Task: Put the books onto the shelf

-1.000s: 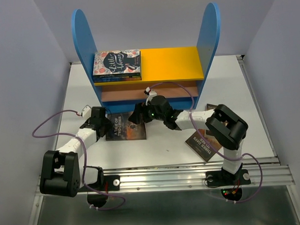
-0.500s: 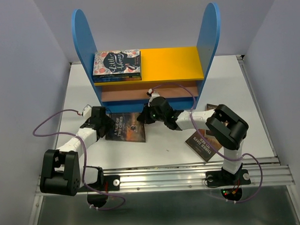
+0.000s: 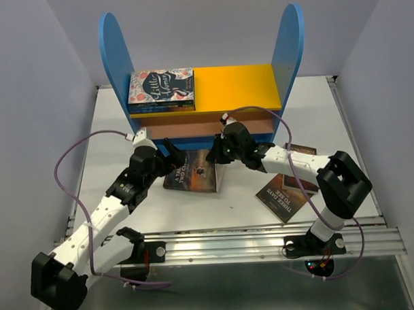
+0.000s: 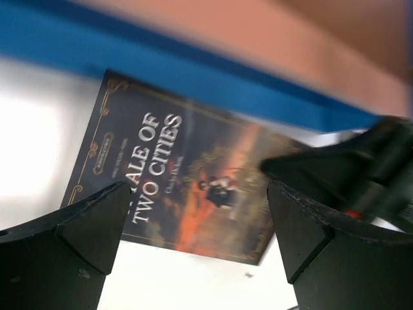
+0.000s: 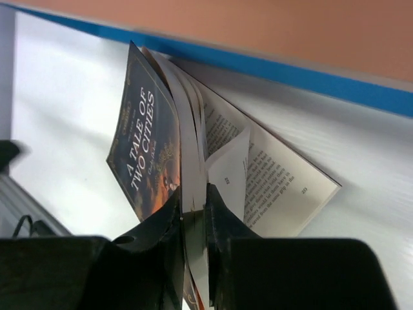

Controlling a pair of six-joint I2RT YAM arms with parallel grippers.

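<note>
The dark book "A Tale of Two Cities" (image 3: 193, 174) lies just in front of the shelf (image 3: 238, 86). My right gripper (image 3: 220, 154) is shut on its right edge. In the right wrist view the gripper (image 5: 193, 208) pinches the front cover (image 5: 145, 148) with a wad of pages, while the other pages (image 5: 277, 174) fan open against the shelf's blue base (image 5: 290, 72). My left gripper (image 3: 169, 153) hovers open over the book's left side, its jaws wide apart (image 4: 197, 213) above the cover (image 4: 168, 174). Stacked books (image 3: 160, 88) lie on the yellow board's left half.
Two more books (image 3: 284, 194) lie overlapping on the table at the right, under my right forearm. The shelf's tall blue side panels (image 3: 115, 56) stand at either end. A metal rail (image 3: 264, 241) runs along the near edge. Purple cables loop off both wrists.
My right gripper has shut on the book's right edge and drawn it to the right towards the shelf. The left gripper has let go, opened wide and moved forward and right.
</note>
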